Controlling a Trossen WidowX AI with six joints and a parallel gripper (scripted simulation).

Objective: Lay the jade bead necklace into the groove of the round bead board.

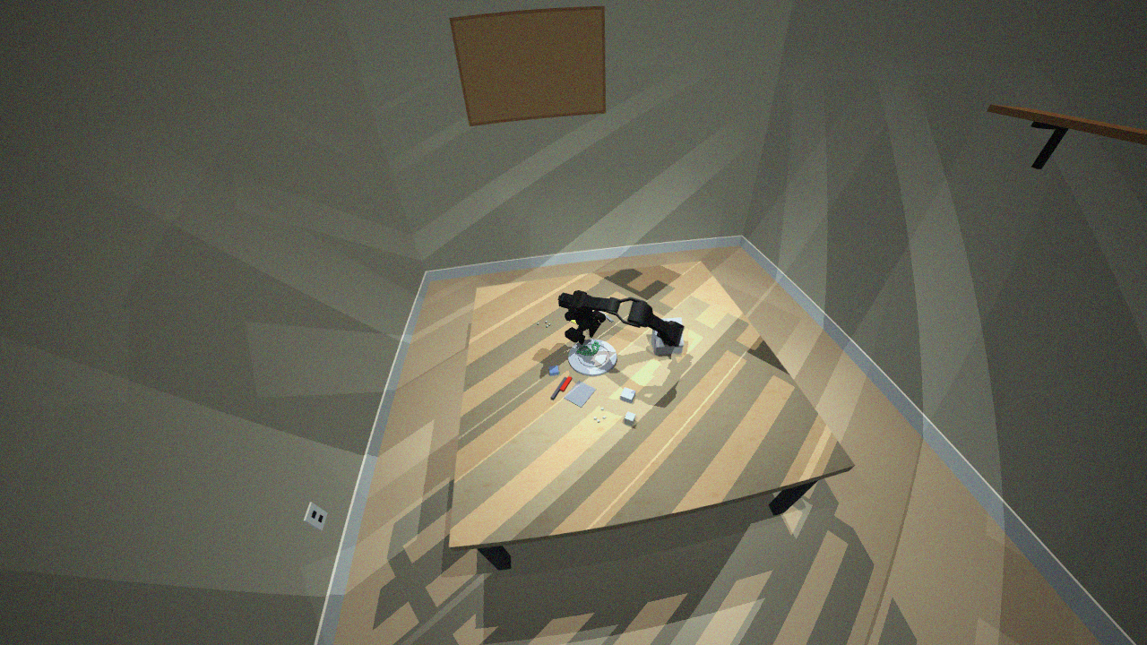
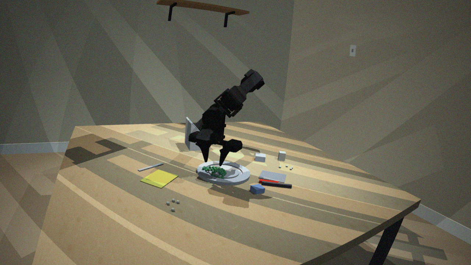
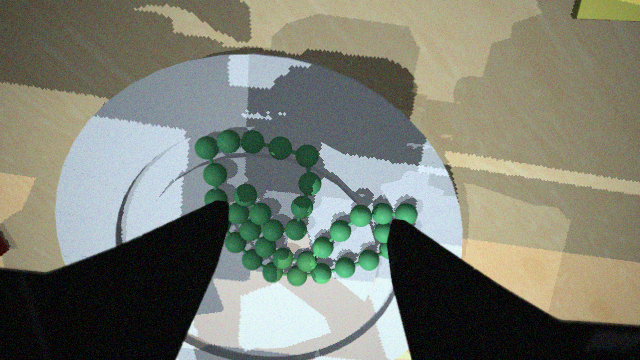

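The round bead board (image 1: 602, 362) (image 2: 245, 175) (image 3: 95, 165) is pale grey and lies flat on the table. The jade bead necklace (image 1: 590, 348) (image 2: 218, 172) (image 3: 272, 230) is a green bunched heap on one side of it. In the wrist view one loop reaches across the groove's upper arc, another loop stretches right, and several beads are piled between them at the left. It does not follow the groove's circle. My gripper (image 1: 588, 339) (image 2: 213, 163) (image 3: 310, 222) is open above the necklace, holding nothing. Its fingertips hide a few beads at the left and right ends.
A blue block (image 1: 554, 370) (image 2: 257, 189), a red-and-black tool (image 1: 565, 383) (image 2: 276, 185) and a grey square (image 1: 580, 393) (image 2: 272, 176) lie beside the board. A yellow square (image 2: 159, 178) (image 3: 610, 9) and a grey stick (image 2: 150, 167) lie on its other side. Two pale blocks (image 2: 260, 157) (image 2: 282, 155) stand farther off.
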